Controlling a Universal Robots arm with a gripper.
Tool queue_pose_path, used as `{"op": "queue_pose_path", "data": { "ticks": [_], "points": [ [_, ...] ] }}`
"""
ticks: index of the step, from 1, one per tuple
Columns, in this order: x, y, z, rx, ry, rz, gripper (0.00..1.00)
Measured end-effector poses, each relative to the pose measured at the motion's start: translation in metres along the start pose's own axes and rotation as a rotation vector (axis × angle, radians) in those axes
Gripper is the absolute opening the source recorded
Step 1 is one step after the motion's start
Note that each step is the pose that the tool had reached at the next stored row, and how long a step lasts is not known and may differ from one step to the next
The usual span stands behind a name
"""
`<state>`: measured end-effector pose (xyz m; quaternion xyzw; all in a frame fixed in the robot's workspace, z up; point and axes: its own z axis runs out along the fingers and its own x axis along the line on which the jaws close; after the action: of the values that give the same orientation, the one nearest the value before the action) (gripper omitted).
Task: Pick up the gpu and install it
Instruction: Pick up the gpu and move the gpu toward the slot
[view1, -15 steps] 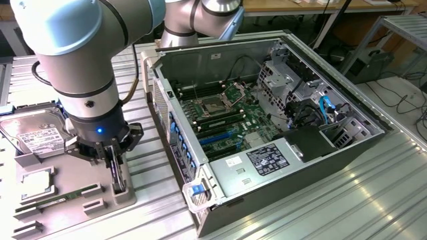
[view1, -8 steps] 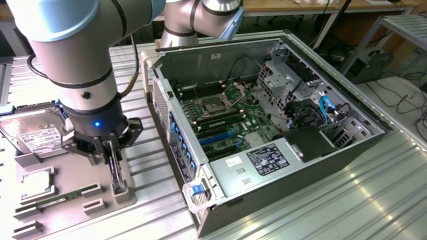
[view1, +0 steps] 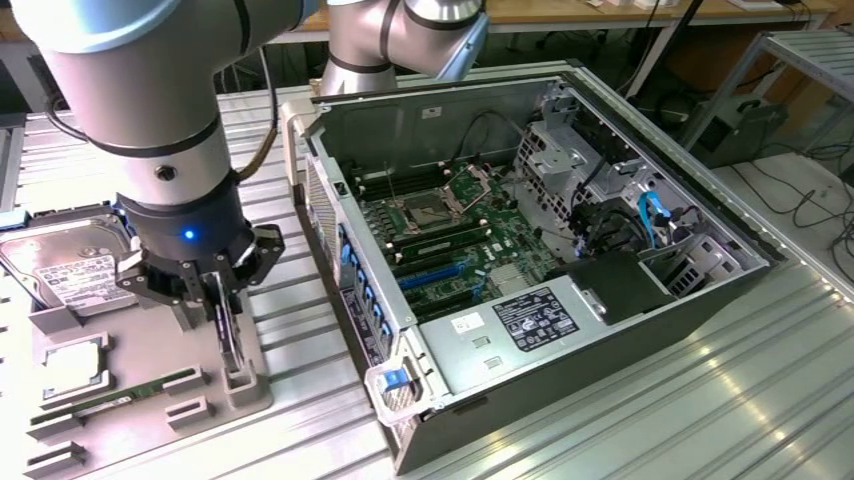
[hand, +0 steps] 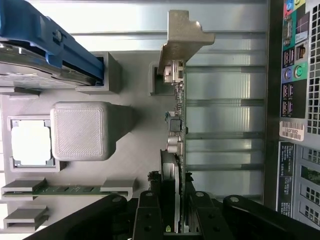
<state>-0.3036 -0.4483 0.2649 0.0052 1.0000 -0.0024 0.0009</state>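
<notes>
**Pincer (hand: 174, 220) clamped on gpu (hand: 179, 130), card just out of its holder**

Pincer fingers (hand: 149, 217) sit one on each face of the gpu, closed against it at the end where the round fan (hand: 169, 170) bulges from the card. The grip looks made: both fingers press on the board with no gap to see. The card stands on edge. Its pale bracket (hand: 184, 35) is at the far end from the pincer, close by a small post of the grey tray (view1: 160, 345).

In the exterior view the arm comes straight down on the tray at that view's left, and the lower edge of the gpu hangs just above its slot there. So, as I judge it, the pick is past the grasp stage and the lift has begun.

Around the card the other parts lie in their own nests: a CPU (hand: 30, 142), a green memory stick (hand: 67, 190) and a hard drive (view1: 67, 265).

Just beside the tray, toward the exterior view's right, the open case (view1: 601, 420) lies on the slatted bench (view1: 721, 400). Its motherboard (view1: 441, 240) is exposed and the blue slots (view1: 434, 272) are bare. No card is seated there, so the whole install is left.
</notes>
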Motion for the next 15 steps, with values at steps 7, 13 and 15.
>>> {"op": "queue_pose_path", "data": {
  "ticks": [7, 13, 15],
  "points": [
    [0.0, -0.0001, -0.0171, 0.0, 0.0, 0.0, 0.27],
    [0.0, -0.0002, -0.0328, 0.0, 0.0, 0.0, 0.27],
    [0.0, -0.0002, -0.0374, -0.0001, 0.0, 0.0, 0.27]
  ]
}}
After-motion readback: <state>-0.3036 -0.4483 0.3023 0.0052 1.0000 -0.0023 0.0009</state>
